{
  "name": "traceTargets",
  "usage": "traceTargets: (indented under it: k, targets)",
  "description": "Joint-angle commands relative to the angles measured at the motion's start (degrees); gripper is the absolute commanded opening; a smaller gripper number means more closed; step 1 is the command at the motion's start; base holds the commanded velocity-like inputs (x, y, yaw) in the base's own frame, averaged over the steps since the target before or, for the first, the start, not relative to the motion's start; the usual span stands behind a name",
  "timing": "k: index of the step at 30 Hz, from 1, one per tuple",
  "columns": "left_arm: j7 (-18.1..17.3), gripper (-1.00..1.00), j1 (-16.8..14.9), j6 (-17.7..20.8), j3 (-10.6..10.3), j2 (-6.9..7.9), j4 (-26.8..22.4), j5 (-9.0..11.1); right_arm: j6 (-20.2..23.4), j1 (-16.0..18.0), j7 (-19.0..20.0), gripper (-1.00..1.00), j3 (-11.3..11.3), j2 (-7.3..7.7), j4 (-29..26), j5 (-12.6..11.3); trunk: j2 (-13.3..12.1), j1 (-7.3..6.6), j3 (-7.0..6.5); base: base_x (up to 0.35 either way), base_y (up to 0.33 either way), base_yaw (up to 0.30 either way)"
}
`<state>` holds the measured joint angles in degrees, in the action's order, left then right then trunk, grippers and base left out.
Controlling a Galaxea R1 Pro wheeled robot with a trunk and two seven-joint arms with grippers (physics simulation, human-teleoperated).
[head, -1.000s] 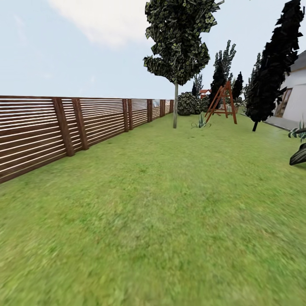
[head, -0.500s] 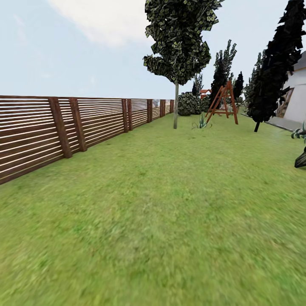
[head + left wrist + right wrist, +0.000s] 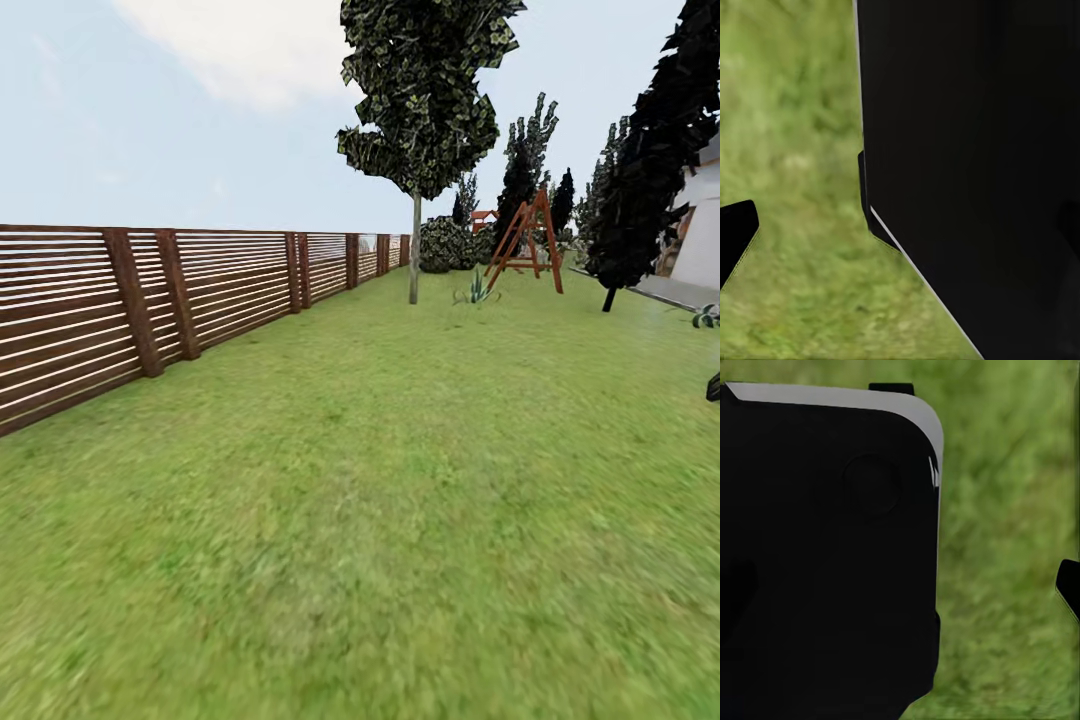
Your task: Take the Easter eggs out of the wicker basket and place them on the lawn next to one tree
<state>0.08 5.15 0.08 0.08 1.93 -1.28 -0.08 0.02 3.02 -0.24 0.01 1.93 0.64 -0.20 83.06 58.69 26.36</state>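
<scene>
The lawn (image 3: 380,480) spreads wide and green ahead of me in the head view. At its far end stands a tree (image 3: 414,255) with a straight pale trunk and a dark leafy crown, near the fence. The Easter eggs and the wicker basket are out of view. In the left wrist view a black fingertip (image 3: 735,241) hangs over grass beside my dark body. The right wrist view has another black fingertip (image 3: 1069,585) over grass. Neither view tells me whether the jaws are open or shut.
A brown slatted fence (image 3: 200,290) runs along the left. An all-black tree (image 3: 645,170) stands at the right by a white house (image 3: 700,240) and grey paving (image 3: 680,292). An orange swing frame (image 3: 525,245), a bush (image 3: 445,245) and a spiky plant (image 3: 475,290) sit far back.
The whole view has shifted: the fence posts drift left and the dark object at the right edge slides almost out of frame, so the camera has moved.
</scene>
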Motion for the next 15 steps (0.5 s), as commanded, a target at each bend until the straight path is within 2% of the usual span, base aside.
traceTargets:
  k: [1, 15]
  targets:
    - [0.0, 1.0, 0.0, 0.0, 0.0, 0.0, -0.1, 0.0, 0.0, 0.1, 0.0, 1.0, 0.0, 0.0, 0.1, 0.0, 0.0, 0.03, 0.05, 0.333, 0.0, 0.0]
    - [0.0, 1.0, 0.0, 0.0, 0.0, 0.0, -0.1, 0.0, 0.1, 0.1, 0.0, 1.0, 0.1, -0.18, 0.1, -0.1, 0.0, 0.03, 0.04, 0.333, 0.0, 0.001]
